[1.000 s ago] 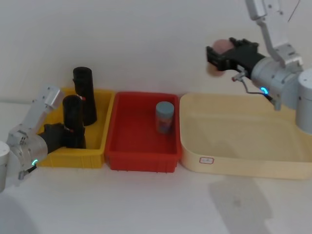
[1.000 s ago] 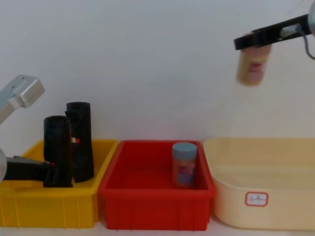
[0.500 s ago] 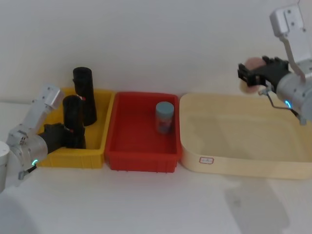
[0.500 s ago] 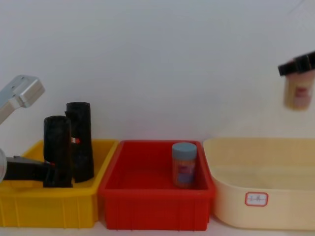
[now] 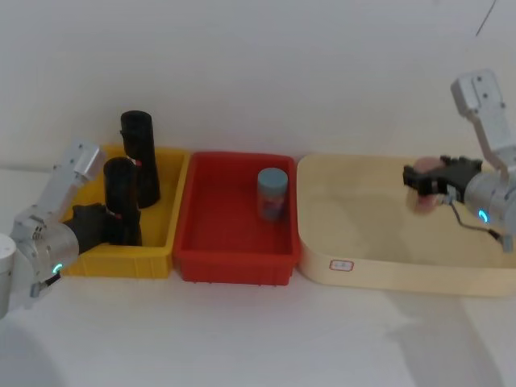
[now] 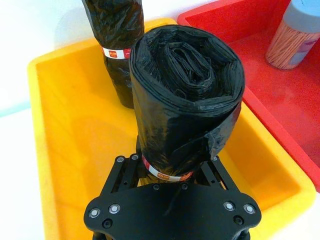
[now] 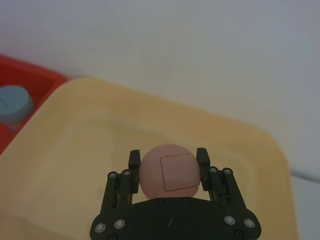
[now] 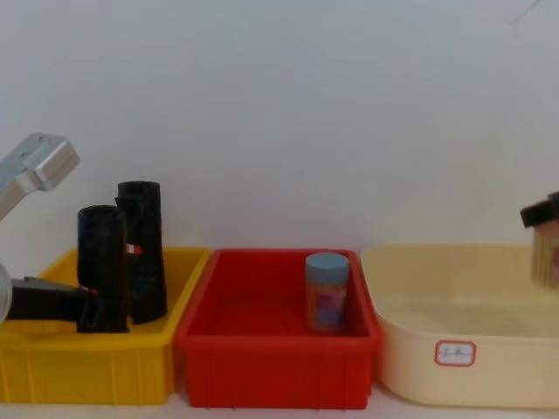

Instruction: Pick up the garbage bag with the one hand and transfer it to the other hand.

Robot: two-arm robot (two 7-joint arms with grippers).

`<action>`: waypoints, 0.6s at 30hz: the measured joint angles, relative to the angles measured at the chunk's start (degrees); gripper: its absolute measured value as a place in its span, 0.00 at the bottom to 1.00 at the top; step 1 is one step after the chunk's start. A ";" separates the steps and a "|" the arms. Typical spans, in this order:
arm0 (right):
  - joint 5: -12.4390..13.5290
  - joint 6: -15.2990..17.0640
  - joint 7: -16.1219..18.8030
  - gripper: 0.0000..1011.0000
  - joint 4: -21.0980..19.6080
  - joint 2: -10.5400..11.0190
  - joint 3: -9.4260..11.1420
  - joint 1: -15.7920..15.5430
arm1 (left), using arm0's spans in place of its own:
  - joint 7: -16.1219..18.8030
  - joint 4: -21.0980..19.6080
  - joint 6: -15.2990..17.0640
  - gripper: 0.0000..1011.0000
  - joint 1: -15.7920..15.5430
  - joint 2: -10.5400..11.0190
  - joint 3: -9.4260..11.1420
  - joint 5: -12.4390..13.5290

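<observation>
My left gripper [image 6: 170, 167]: fingers pinching the garbage bag [image 6: 187, 100] at its labelled lower end. Bag upright, long axis vertical, in the near part of the yellow bin [image 5: 165, 234]; second roll [image 5: 139, 153] just behind. My right gripper [image 7: 168, 159]: fingers clamped on a pink-lidded jar [image 7: 170, 176] over the beige tub [image 5: 387, 274], far right. White table [image 5: 242, 339], plain white wall [image 5: 242, 64].
</observation>
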 joint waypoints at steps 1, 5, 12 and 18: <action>0.11 0.06 0.19 0.64 0.29 0.00 0.05 -0.05 | 0.00 0.00 0.00 0.41 0.00 0.00 0.00 0.00; 0.64 0.28 1.25 0.68 1.95 0.01 0.29 -0.28 | 0.00 0.00 0.00 0.41 0.00 0.00 0.00 0.00; 1.11 0.49 2.22 0.84 3.38 -0.01 0.50 -0.49 | 0.00 0.00 0.01 0.41 -0.01 -0.01 -0.01 0.02; 1.38 0.61 2.78 0.99 4.30 -0.04 0.63 -0.62 | -0.17 -0.45 -0.38 0.41 -0.14 0.07 -0.07 0.29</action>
